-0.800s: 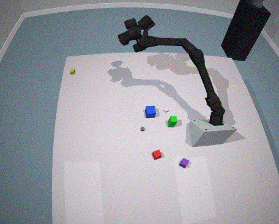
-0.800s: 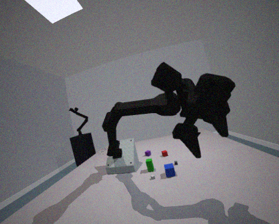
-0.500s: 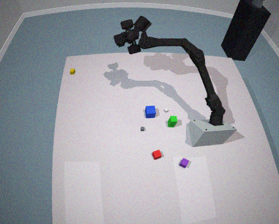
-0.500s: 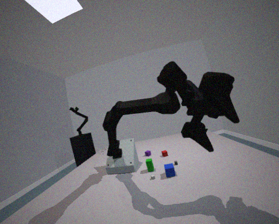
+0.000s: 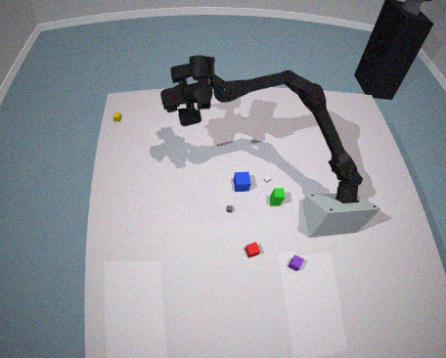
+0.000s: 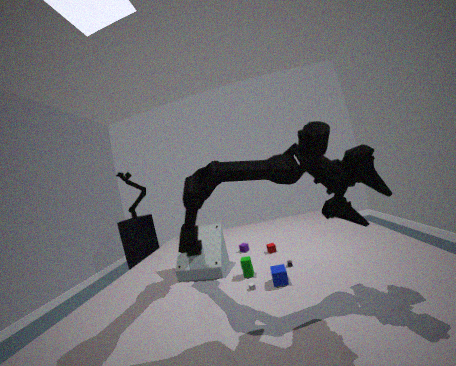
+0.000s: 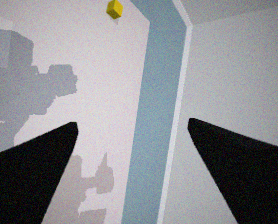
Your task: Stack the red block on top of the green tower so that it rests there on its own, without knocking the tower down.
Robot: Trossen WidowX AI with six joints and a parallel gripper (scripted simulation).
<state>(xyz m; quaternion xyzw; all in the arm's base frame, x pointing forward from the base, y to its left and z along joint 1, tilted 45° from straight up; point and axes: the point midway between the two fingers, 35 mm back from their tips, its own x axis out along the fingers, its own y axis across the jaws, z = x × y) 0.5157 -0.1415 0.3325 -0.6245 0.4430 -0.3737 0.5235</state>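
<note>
Top view: the gripper [image 5: 188,105] is seen raised over the far part of the white counter [image 5: 147,220], its fingers spread to nearly their full width with nothing between them. The red block [image 5: 252,249] is found resting on the counter, well apart from the gripper, near the purple block [image 5: 295,262]. The green tower [image 5: 277,197] is observed upright just beside the grey arm base [image 5: 337,219], with the blue block [image 5: 242,181] near it and a small white cube [image 5: 267,179] between the two. A small grey cube [image 5: 230,208] and, far off by the counter's edge, a yellow cube [image 5: 116,116] are noted. The counter is bordered by a blue-grey floor [image 5: 59,98]; a dark cabinet [image 5: 391,49] stands in the far corner.

Exterior view: the arm [image 6: 240,172] is seen stretched out horizontally, the fingers [image 6: 345,210] held high above the counter and touching nothing. Grey walls and a bright ceiling panel [image 6: 90,12] are recorded.

Wrist view: both fingers appear at the frame's sides, wide apart, with counter, the floor strip and the yellow cube visible beyond.
</note>
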